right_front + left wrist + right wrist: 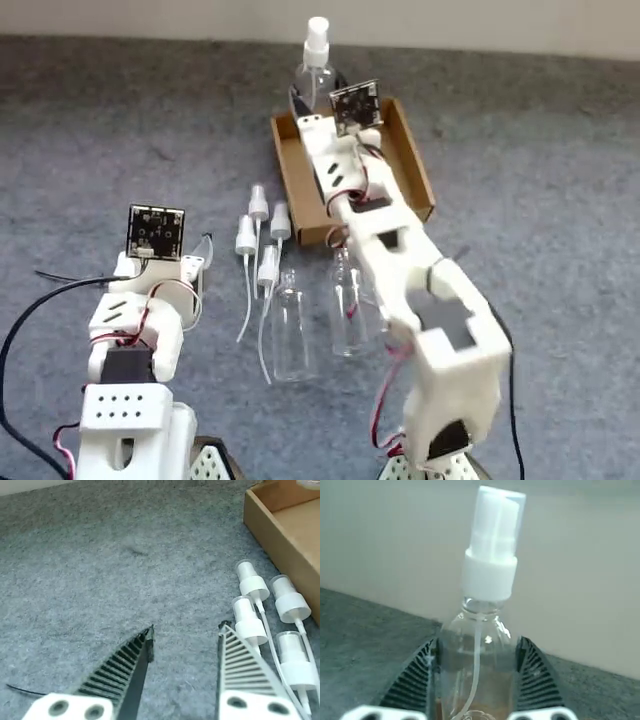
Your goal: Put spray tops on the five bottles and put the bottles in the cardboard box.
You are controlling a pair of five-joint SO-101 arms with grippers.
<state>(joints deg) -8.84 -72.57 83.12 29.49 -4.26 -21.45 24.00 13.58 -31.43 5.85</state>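
My right hand (477, 649) pinches the capped bottle (318, 62) at the cardboard box's (416, 172) far end, gripped across its belly, which I judge light, stiff and slippery, while my left hand (185, 629) sits spread near the loose spray tops (252, 586).

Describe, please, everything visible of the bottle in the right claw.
The bottle is clear, plastic-looking, with rounded shoulders. A white spray top with a see-through cap sits on its neck, its thin tube hanging inside. It stands upright at the far end of the cardboard box, gripped on both sides by the right claw. Whether its base rests on the box floor is hidden.
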